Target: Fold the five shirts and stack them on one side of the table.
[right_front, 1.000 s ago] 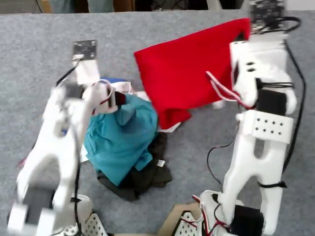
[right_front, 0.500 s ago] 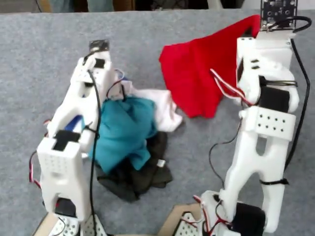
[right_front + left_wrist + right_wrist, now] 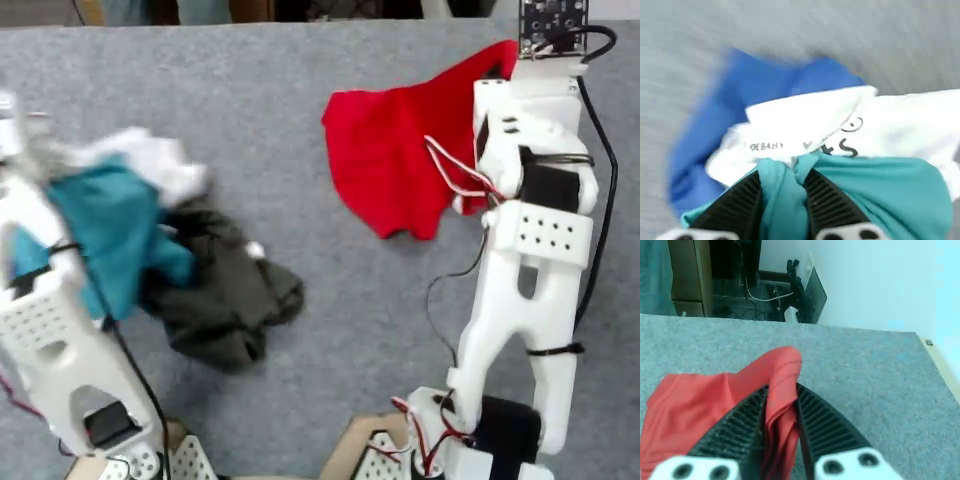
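The right pincer pinches the red shirt, the left pincer the teal shirt, which may drag the white shirt beside it along.

We see a worktop covered in grey cloth, matt and rough like felt. The red shirt is soft matt cloth with a stitched hem. The teal shirt, white shirt, blue shirt and dark shirt are likewise limp, matt fabric. The left arm and right arm are smooth white plastic with a slight sheen. The left tool and right tool have ribbed, matt black plastic faces.
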`<action>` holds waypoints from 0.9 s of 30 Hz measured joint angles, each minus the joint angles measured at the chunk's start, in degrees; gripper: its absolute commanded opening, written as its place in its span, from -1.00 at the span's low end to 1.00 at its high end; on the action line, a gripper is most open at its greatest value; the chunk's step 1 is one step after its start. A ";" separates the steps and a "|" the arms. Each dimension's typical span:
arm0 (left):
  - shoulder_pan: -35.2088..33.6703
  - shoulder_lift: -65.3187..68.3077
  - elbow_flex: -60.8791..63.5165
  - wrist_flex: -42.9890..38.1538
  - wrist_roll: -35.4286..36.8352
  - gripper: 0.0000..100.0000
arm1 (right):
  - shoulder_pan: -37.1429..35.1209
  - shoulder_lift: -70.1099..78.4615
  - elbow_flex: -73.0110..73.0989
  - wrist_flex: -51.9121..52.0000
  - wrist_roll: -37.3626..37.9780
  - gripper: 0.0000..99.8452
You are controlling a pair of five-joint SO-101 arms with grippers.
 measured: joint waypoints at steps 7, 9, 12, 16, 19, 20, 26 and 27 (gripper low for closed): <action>-9.93 0.09 -10.99 3.08 5.54 -0.86 | 0.00 0.18 0.00 0.00 0.09 -0.97; -8.97 0.09 -11.08 3.34 8.97 -0.75 | 0.00 0.18 0.00 0.00 1.49 -0.97; -2.20 -1.49 -8.18 3.08 8.26 -0.59 | 0.00 0.18 0.00 0.00 3.96 -0.97; 13.54 -7.56 1.76 3.25 7.21 -0.39 | 0.00 2.20 0.00 0.00 4.57 -0.97; 23.65 -9.49 14.33 2.73 9.49 -0.36 | 0.09 5.19 0.00 0.00 5.89 -0.97; 26.11 -9.49 18.99 1.67 10.46 -0.36 | 0.09 5.89 0.00 0.00 6.24 -0.97; 32.79 -3.43 34.81 -8.62 14.24 -0.45 | 1.58 8.26 -2.81 0.00 6.33 -0.97; 32.88 -2.02 34.81 -9.49 14.33 -0.50 | 1.76 8.35 -2.81 -0.09 6.59 -0.97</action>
